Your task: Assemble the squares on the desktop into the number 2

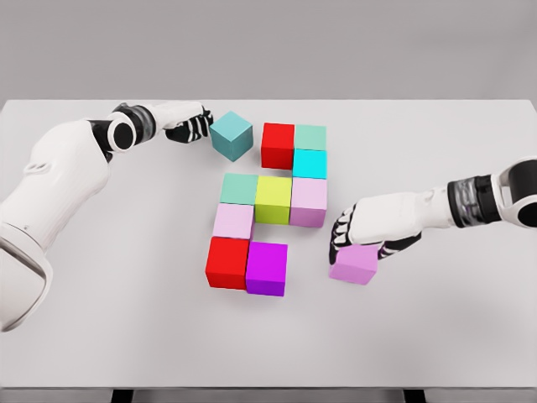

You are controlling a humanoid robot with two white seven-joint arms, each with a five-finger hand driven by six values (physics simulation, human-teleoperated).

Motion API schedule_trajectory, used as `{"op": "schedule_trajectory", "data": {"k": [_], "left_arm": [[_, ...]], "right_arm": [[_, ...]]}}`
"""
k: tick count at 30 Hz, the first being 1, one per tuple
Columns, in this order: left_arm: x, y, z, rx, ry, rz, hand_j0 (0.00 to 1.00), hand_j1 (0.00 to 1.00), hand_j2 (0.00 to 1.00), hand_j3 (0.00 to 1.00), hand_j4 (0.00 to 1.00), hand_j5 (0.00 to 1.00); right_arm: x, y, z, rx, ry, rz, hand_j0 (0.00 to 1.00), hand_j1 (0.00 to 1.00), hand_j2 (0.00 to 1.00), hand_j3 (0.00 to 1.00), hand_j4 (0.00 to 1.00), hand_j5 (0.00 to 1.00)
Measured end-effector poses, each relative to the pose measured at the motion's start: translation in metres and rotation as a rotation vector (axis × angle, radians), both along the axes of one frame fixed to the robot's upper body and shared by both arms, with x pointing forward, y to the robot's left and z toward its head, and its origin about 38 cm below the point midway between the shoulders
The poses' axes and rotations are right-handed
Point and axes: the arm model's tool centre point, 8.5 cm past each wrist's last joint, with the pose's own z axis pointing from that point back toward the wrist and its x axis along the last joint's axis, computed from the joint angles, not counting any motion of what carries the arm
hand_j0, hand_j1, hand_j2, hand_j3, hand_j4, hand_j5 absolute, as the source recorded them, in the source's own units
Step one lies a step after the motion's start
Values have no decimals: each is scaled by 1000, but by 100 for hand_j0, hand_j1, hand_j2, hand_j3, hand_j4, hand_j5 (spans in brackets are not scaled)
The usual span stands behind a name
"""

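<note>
Pushing squarely and slowly is advised: the teal cube (232, 135), skewed just left of the red cube (278, 144), is touched by the left hand (190, 125), fingers curled against its side but not clasped round it. The lilac cube (354, 264), lower right of that red cube, is gripped from above by the right hand (356, 233). All are matte, sharp-edged blocks on a smooth worktop (101, 319).

Colours here: white table (470, 336), white arms with black joints. Cubes are plain, no patterns: teal blue cube (231, 135) at 11 o'clock, red (278, 144), mint (310, 137), cyan (310, 163), yellow-green (273, 200), magenta (267, 268), lilac cube (353, 264) at 4 o'clock.
</note>
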Motion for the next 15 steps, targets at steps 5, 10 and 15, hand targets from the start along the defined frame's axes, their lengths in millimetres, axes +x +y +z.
{"op": "schedule_trajectory", "data": {"k": [5,10,15], "left_arm": [[-2,-1,-1,1,17,-31,52,52,52,52,52,52],[-3,-2,0,-2,27,-48,52,52,52,52,52,52],[-3,-3,0,-3,29,-60,52,52,52,52,52,52]], "right_arm": [[-1,5,0,7,1,11,67,67,67,67,67,67],[-1,13,-1,18,3,27,67,67,67,67,67,67],[-2,19,-2,26,5,40,67,67,67,67,67,67]]}}
